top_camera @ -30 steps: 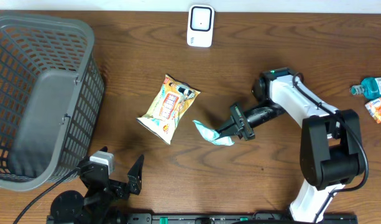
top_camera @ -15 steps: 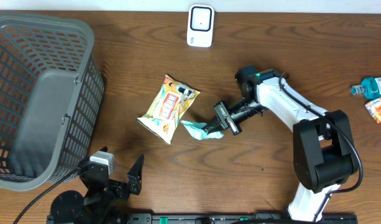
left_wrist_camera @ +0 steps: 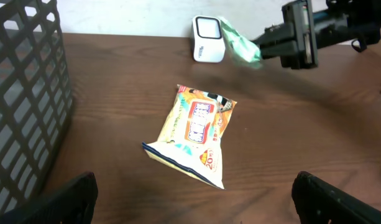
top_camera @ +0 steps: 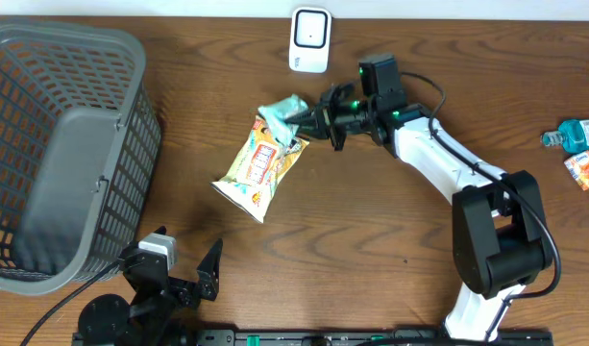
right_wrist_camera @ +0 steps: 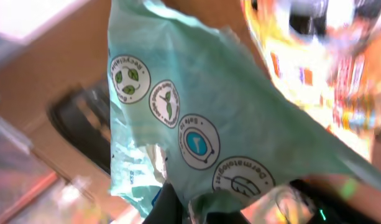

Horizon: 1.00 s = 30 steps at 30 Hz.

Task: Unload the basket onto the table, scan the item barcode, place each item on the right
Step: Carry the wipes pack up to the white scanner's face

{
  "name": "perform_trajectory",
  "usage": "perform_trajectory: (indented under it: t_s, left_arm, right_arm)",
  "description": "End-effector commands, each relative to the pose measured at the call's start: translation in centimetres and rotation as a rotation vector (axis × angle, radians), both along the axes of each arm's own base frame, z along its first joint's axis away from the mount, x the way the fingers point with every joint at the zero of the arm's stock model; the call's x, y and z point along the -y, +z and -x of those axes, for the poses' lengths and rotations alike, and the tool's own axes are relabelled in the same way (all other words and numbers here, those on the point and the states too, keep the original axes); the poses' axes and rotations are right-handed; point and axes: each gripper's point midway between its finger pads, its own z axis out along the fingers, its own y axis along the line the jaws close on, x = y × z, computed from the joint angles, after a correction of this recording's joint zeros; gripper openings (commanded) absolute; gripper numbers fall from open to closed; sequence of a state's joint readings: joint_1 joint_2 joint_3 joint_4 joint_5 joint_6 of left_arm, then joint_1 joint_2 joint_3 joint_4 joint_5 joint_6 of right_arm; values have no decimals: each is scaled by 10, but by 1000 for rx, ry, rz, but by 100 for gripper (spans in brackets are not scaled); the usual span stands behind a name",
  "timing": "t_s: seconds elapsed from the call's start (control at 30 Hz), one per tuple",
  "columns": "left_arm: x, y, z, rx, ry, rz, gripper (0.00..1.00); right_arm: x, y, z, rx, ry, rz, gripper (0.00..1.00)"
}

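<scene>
A green packet (right_wrist_camera: 196,124) fills the right wrist view, printed with four round badges in a row. The top badge reads "Recyclable" around its rim. The lowest begins "Dermatolog", and one between them seems to start "Safe"; the rest is blurred. On the table, a yellow snack bag (left_wrist_camera: 196,134) carries a red label with lettering too small to read. The white scanner (left_wrist_camera: 208,40) bears one small, illegible word.

Overhead faces down; left wrist (low) shares the snack bag (top_camera: 260,165).
</scene>
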State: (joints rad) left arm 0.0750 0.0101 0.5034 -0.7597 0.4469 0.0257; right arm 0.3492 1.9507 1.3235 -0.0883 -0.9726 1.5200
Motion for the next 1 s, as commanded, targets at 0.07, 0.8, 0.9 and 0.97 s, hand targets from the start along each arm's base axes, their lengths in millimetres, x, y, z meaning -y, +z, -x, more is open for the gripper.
perform_trajectory:
  t_s: [0.07,0.8,0.9,0.97]
  left_arm:
    - [2,3,1,11,-8,5,98]
    - [2,3,1,11,-9,5,98]
    - [2,3,1,11,-8,5,98]
    - [2,3,1,11,-8,5,98]
  right_arm:
    - [22,2,-51,96,-265,109,1]
    - [15,-2,-170,338,-402,240,1]
    - [8,-12,-183,335,-401,246,1]
    - [6,-19,-190,329,-399,251,1]
